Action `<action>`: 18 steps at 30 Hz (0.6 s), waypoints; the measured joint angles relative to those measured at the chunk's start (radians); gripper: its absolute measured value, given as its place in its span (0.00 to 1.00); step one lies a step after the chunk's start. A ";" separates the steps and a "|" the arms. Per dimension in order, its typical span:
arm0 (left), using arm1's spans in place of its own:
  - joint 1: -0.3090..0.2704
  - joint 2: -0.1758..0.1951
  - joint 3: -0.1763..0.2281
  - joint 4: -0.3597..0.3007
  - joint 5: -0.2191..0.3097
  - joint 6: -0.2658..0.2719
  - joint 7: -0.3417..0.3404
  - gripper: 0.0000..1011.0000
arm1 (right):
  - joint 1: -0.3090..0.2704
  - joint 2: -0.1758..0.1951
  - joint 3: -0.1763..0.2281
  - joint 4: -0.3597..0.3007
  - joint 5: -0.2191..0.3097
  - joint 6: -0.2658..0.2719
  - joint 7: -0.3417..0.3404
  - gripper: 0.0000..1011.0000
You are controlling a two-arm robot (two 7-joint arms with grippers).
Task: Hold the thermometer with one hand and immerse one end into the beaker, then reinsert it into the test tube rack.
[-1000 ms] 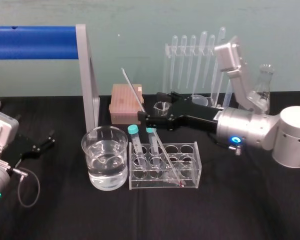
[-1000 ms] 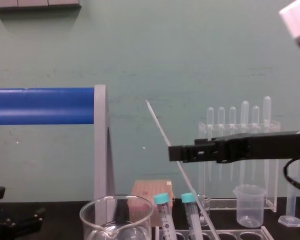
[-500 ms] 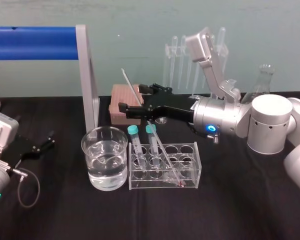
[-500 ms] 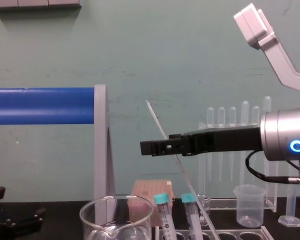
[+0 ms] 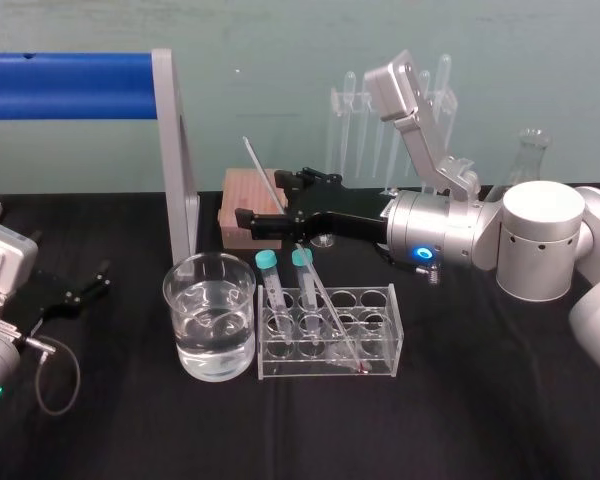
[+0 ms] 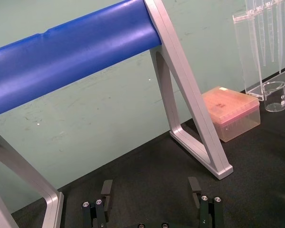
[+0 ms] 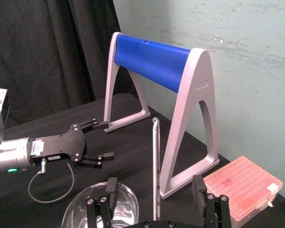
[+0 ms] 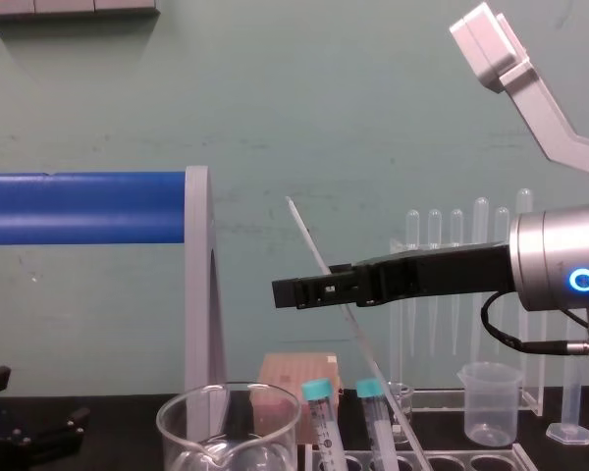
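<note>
At the front of the table (image 5: 480, 420), the beaker (image 5: 209, 320), part-filled with clear liquid, is noted just left of the test tube rack (image 5: 375, 335), in which the thermometer (image 8: 305, 235) is seated, leaning up and back to the left; the grasp is judged the step in hand. Farther back, the right claw (image 5: 270, 198) is set about the upper shaft, fingers apart on either side, and the left claw (image 5: 95, 282) is parked open at the far left. A gentle closing on the glass is called for next, then a lift along the rod's slant before the short carry to the beaker.
</note>
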 joint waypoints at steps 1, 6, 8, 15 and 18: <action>0.000 0.000 0.000 0.000 0.000 0.000 0.000 1.00 | 0.000 0.001 0.000 -0.001 0.000 0.000 0.001 0.99; 0.000 0.000 0.000 0.000 0.000 0.000 0.000 1.00 | -0.001 0.003 -0.001 -0.004 0.000 -0.004 0.002 0.99; 0.000 0.000 0.000 0.000 0.000 0.000 0.000 1.00 | -0.001 0.003 -0.001 -0.004 0.000 -0.004 0.002 0.99; 0.000 0.000 0.000 0.000 0.000 0.000 0.000 1.00 | -0.001 0.003 0.000 -0.004 0.001 -0.004 0.002 0.95; 0.000 0.000 0.000 0.000 0.000 0.000 0.000 1.00 | -0.002 0.002 0.000 -0.004 0.002 -0.004 0.002 0.90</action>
